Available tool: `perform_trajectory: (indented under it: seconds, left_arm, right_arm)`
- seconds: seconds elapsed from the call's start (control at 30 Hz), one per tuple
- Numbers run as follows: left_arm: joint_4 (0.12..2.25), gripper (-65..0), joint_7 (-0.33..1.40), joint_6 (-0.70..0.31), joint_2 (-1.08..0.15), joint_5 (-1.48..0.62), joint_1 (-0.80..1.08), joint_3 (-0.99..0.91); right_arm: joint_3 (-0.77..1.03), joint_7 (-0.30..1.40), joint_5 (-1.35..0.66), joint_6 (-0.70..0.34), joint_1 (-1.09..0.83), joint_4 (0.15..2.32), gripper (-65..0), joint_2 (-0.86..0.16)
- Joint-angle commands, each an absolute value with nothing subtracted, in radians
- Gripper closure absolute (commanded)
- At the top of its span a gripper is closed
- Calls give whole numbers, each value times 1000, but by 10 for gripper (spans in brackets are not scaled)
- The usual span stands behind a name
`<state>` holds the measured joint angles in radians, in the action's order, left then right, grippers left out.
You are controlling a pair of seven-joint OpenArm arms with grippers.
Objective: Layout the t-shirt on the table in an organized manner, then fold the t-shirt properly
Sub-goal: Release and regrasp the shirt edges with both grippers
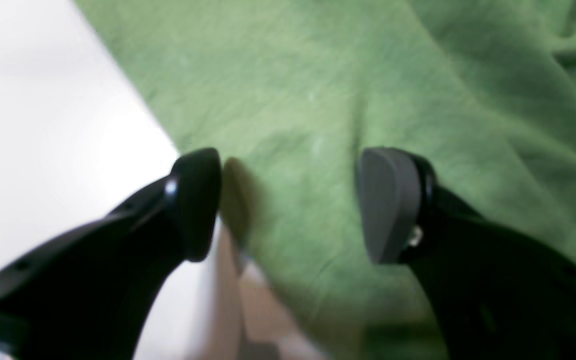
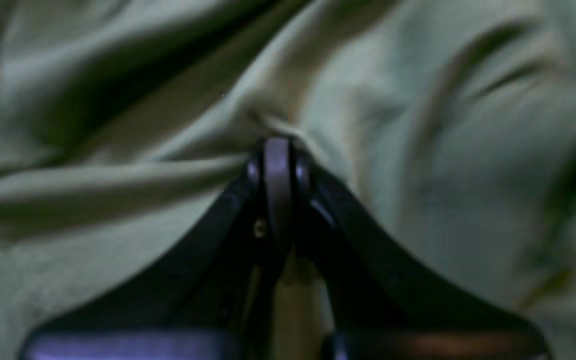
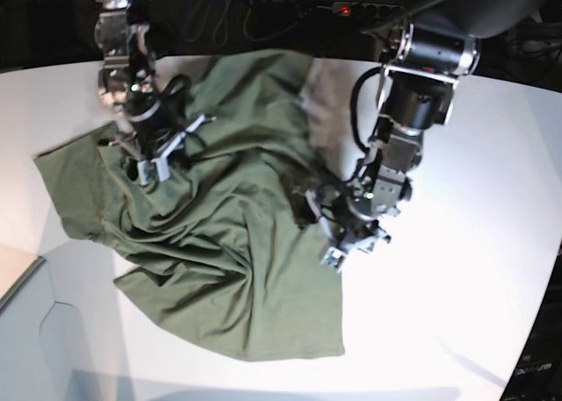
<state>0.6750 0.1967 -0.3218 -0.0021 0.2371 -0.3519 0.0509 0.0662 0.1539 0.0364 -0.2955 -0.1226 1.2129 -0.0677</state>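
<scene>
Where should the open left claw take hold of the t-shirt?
Probably the side edge of the t-shirt lying just beneath the open left claw, approached from the bare table side: that hem runs straight and flat there, unlike the wrinkled middle.

The base view is the sharpest and evenly lit from above: the white bench point(image 3: 474, 313) is bright and glossy, while the background behind it falls to near black. The t-shirt point(image 3: 219, 243) shows soft shadows in its folds, and the arms cast only faint shadows. The left wrist view is bright but blurred throughout; the bench there is washed out to a pale glare, the close fingers point(image 1: 390, 205) are out of focus, and one throws a dark smudge of shadow on the cloth. The right wrist view is dim and murky, with a grey-green cast, deep shadows in the creases and soft focus everywhere.
</scene>
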Motion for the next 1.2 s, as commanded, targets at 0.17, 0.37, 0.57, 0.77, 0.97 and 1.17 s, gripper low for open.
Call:
perform_trajectory:
  seconds: [0.17, 0.37, 0.57, 0.77, 0.97, 1.17]
  left_arm:
    - [901, -417, 397, -302, -53, 321, -125, 50]
    - [1218, -417, 536, -303, -31, 320, 87, 59]
    - [1458, -417, 547, -303, 50, 321, 260, 61]
    - [1659, -417, 547, -303, 73, 320, 306, 59]
    - [1871, -417, 547, -303, 35, 326, 317, -19]
    - [1778, -418, 545, -303, -33, 320, 268, -183]
  right_arm:
    - [116, 206, 62, -275, -5, 1041, 0, -171]
    - [110, 206, 62, -275, 130, 928, 0, -228]
    - [108, 206, 61, -278, 240, 868, 0, -243]
    - [107, 205, 62, -278, 337, 802, 0, -249]
    - [111, 205, 62, -278, 383, 805, 0, -268]
    - [114, 216, 62, -278, 331, 923, 0, -278]
